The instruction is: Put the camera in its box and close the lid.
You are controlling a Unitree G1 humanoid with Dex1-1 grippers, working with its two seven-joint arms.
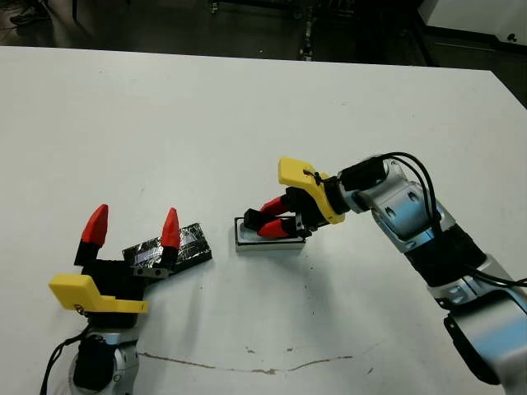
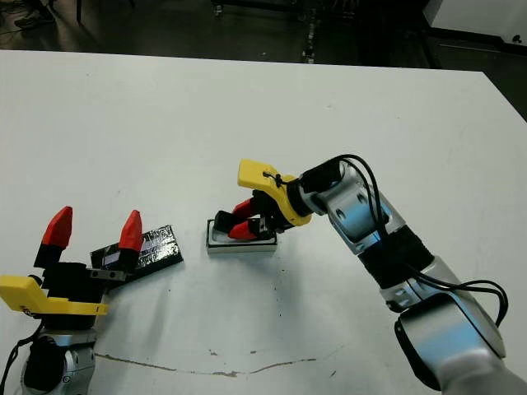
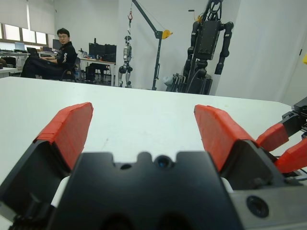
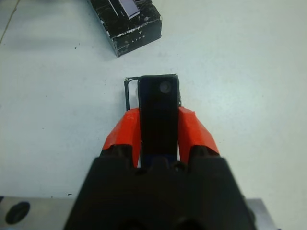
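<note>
My right gripper (image 1: 262,220) is shut on the camera (image 4: 158,108), a narrow black bar held by its long sides between the red fingers. The camera's far end dips into the box (image 1: 247,241), a small white tray with a thin black rim (image 4: 127,88), at the table's middle. I cannot tell whether the camera rests on the lining. The lid (image 1: 188,243), a glossy crinkly black panel, lies flat to the left of the box. My left gripper (image 1: 133,222) stands open just over the lid's near-left end, holding nothing.
A thin brown line (image 1: 247,362) runs across the white table near its front edge. Beyond the far edge, in the left wrist view, a person (image 3: 57,52) sits at a desk, and a hoist and a dark robot frame (image 3: 208,43) stand there.
</note>
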